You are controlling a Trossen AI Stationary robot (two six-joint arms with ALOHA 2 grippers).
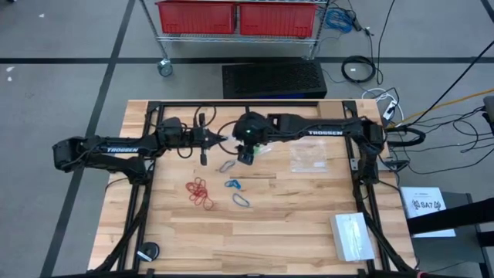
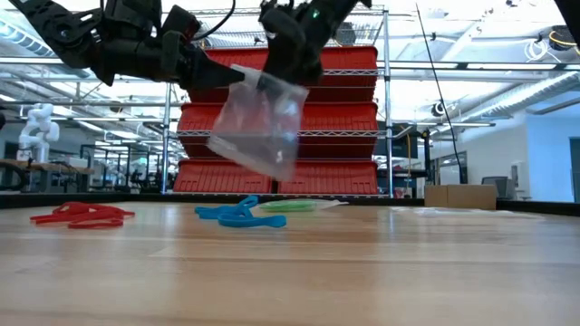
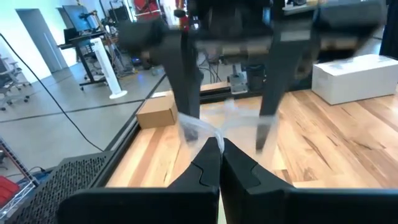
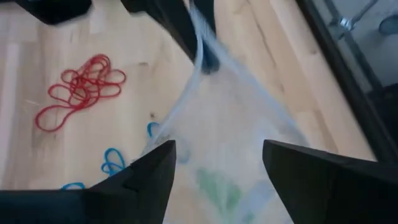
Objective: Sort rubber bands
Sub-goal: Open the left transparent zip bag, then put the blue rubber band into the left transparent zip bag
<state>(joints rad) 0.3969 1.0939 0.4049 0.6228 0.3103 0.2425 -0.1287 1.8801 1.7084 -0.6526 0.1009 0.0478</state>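
Observation:
A clear plastic bag [image 2: 258, 127] hangs above the table's middle, with my left gripper [image 2: 217, 80] shut on it. My right gripper [image 2: 290, 72] stands open just above the bag's top, pointing down at a slant. Its two fingers show apart in the right wrist view [image 4: 217, 149]. Red rubber bands [image 1: 199, 191] and blue rubber bands [image 1: 235, 189] lie on the wood nearer the front edge. Green rubber bands [image 2: 290, 206] lie on the table beyond the blue ones, below the bag. They also show through the clear film [image 4: 217, 186]. My left gripper pinches the bag's upper edge [image 3: 205, 132] between its two shut fingers, reaching in level from the table's left. The bag hangs tilted below the fingers, clear of the table. My right gripper is open at the bag's top; whether its fingers [image 3: 186, 93] touch the film, I cannot tell.
A second clear bag [image 1: 309, 158] lies flat to the right of the grippers. A white box [image 1: 353, 235] sits at the front right corner and a black round thing [image 1: 147, 251] at the front left. Black frame rails [image 1: 363, 197] run along the table's sides.

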